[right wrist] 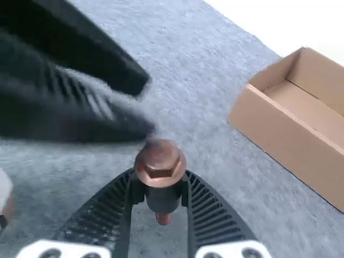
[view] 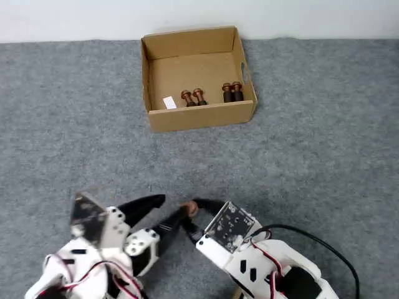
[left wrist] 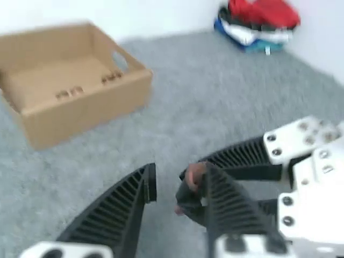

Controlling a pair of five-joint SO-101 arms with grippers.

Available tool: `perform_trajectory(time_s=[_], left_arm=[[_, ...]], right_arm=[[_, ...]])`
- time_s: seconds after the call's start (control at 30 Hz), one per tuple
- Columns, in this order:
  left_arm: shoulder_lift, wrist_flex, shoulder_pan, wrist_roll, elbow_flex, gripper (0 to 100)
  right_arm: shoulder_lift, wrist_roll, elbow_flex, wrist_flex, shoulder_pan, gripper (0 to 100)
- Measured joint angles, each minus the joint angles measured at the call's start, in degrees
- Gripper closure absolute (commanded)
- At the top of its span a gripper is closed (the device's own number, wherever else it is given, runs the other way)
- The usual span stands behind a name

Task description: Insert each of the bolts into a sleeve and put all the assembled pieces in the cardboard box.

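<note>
The right gripper (right wrist: 159,185) pinches a sleeve (right wrist: 163,199) with a bolt (right wrist: 159,161) seated in it, near the front edge of the table (view: 336,156). The left gripper (left wrist: 177,180), jaws spread, sits just beside. Four assembled pieces (view: 193,96) lie in the cardboard box (view: 199,116) at the far edge.

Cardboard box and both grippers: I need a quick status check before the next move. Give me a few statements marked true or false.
1. The right gripper is shut on a bolt that sits in a sleeve. True.
2. The cardboard box holds no pieces. False: four assembled pieces lie in it, in two pairs.
3. The left gripper is shut on a loose part. False: its jaws stand open, close beside the held bolt.
4. The held bolt is outside the box. True.
</note>
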Motion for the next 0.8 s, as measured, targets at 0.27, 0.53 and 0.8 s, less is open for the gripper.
perform_trajectory(time_s=[0.27, 0.53, 0.8], left_arm=[[0.00, 0.00, -13.01, 0.00, -1.05, 100], [0.00, -1.85, -31.30, -1.93, 14.07, 100], [0.09, -9.49, -34.02, -11.96, 28.13, 100]], right_arm=[[0.00, -2.29, 0.00, -0.09, 13.45, 99.0], [0.00, -9.85, -0.35, -0.09, 32.44, 99.0], [5.89, -17.05, -8.00, -0.09, 38.15, 99.0]])
